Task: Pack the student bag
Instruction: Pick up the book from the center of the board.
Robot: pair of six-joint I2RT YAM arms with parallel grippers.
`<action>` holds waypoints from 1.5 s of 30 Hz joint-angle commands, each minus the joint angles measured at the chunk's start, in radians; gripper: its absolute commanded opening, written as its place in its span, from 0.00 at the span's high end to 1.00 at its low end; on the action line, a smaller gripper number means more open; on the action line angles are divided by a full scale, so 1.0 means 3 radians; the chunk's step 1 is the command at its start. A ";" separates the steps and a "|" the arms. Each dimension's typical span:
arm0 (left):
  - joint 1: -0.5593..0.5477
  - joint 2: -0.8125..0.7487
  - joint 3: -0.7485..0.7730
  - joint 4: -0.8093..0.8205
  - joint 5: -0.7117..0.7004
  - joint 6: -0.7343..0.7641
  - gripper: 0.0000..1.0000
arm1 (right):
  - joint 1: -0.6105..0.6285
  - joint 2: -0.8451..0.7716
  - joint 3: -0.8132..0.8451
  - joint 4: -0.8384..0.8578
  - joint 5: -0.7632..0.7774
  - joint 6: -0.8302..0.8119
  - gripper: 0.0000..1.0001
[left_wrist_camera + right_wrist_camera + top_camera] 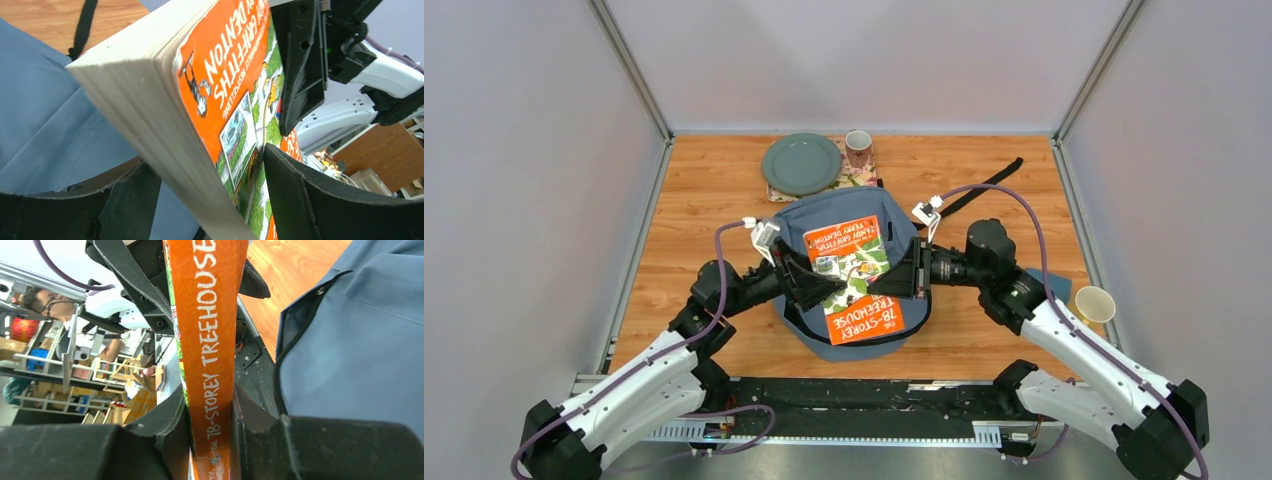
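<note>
The student bag [829, 212] lies flat in the middle of the wooden table, grey-blue, and shows in the left wrist view [40, 115] and the right wrist view [350, 340]. An orange paperback, "The 78-Storey Treehouse" [854, 278], is held above it. My right gripper [209, 400] is shut on its spine edge [207, 315], at the book's right side in the top view [911, 270]. My left gripper [207, 160] stands open around the page edge [150, 100]. One finger [280, 175] sits by the cover and the other [130, 195] is apart from the pages.
A green plate [801, 163] and a mug [858, 147] on a floral mat stand behind the bag. A black strap [984, 185] trails to the back right. A yellow mug [1094, 303] stands at the right edge, beside the right arm. Grey walls enclose three sides.
</note>
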 commanded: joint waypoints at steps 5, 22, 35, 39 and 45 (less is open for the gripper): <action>0.0012 0.0470 0.0031 0.0885 0.0430 -0.0376 0.58 | -0.0001 0.0245 0.0137 0.0344 -0.0355 0.0073 1.00; 0.0012 -0.0481 -0.0500 0.0321 -0.1717 -0.0968 1.00 | -0.0052 -0.1252 -0.0987 -0.0285 0.1487 0.1242 0.20; 0.0012 -0.0204 -0.0690 0.1248 -0.1416 -0.1583 1.00 | 0.0623 -0.0263 -0.0885 0.0692 0.1936 0.1498 0.18; 0.0002 -0.0174 -0.0756 0.1365 -0.1359 -0.1665 1.00 | 0.0669 0.0167 -0.0722 0.1087 0.1947 0.1514 0.18; -0.0004 -0.0046 -0.0899 0.1682 -0.1242 -0.1741 1.00 | 0.0720 0.0608 -0.0542 0.1526 0.1799 0.1555 0.22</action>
